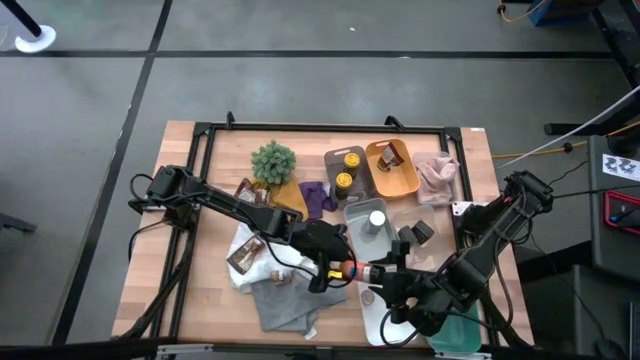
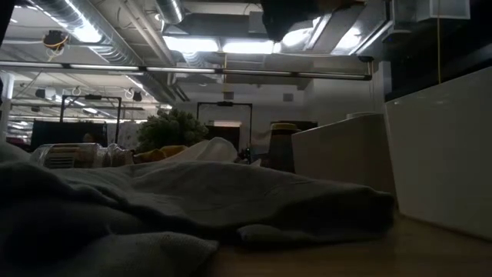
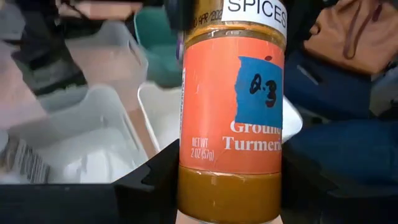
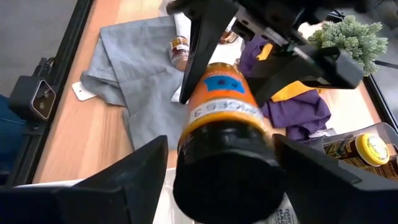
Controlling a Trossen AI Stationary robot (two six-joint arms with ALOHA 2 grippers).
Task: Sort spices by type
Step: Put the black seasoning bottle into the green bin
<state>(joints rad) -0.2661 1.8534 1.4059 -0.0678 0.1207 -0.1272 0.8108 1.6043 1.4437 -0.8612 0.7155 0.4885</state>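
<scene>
The left claw (image 3: 230, 193) holds the turmeric bottle (image 3: 231, 112) by its lower part, above the table (image 1: 150, 270) near the white tray (image 1: 372, 318). The right claw (image 4: 217, 180) stands wide around the bottle's dark cap, its fingers not clearly touching it. The grey cloth (image 4: 134, 68) lies beneath.

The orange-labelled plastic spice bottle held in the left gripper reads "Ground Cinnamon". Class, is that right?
Not quite. The orange-labelled plastic spice bottle sits in the left gripper, but its label reads "Ground Turmeric", not cinnamon, as the left wrist view shows.
</scene>
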